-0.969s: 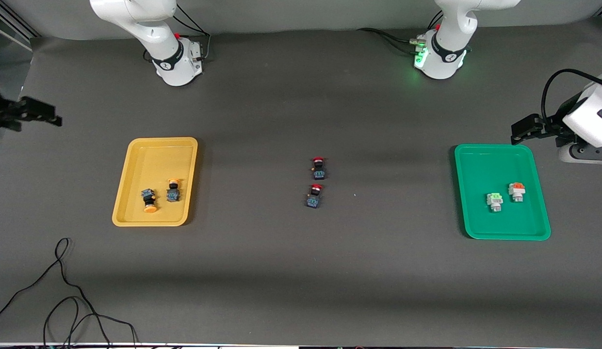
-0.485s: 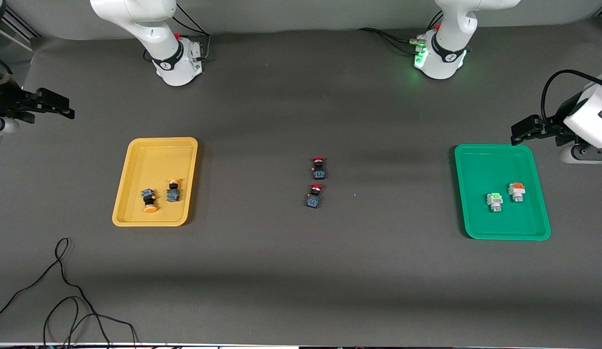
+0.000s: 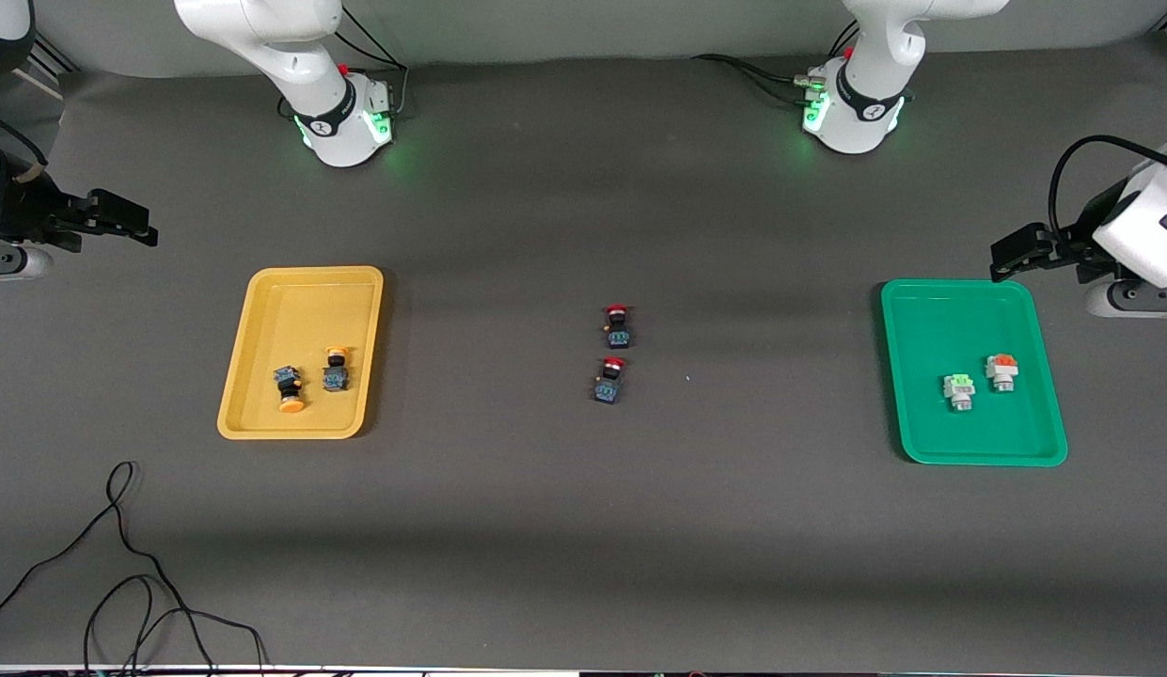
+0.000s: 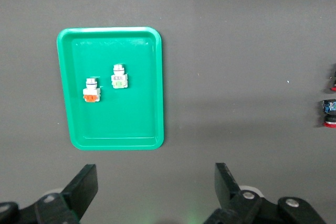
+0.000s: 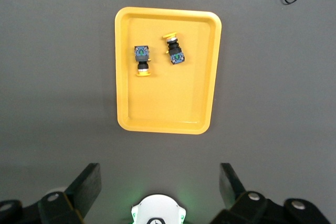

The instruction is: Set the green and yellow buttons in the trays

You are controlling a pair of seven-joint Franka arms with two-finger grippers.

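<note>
Both yellow-capped buttons (image 3: 308,380) lie on their sides in the yellow tray (image 3: 263,310), at the end nearer the front camera, just beside each other. The two white-bodied buttons, the green-block one (image 3: 959,390) and the orange-block one (image 3: 1001,371), sit in the green tray (image 3: 922,310), also close together. Sorting looks done.

The two red-capped switches (image 3: 615,354) are on the bare mat mid-table, between the trays, not part of the job.

Left gripper (image 3: 1016,252) hangs at the left arm's end of the table, just off the green tray's corner; fingers (image 4: 84,184) spread wide, nothing held. Right gripper (image 3: 122,224) is up at the right arm's end, off the yellow tray; fingers (image 5: 89,182) equally wide, empty. The left arm waits; the right is still moving slowly.

Handling guess: tiny, light, rigid plastic, likely to roll on the round cap. Best pinched across the squarish body, not the cap.

Hard to read: terminal detail on the bodies is too small. Both arms are cut off at the frame edges in the front view; the wrist views show only finger tips. One red-capped switch is clipped by the left wrist view's edge.
</note>
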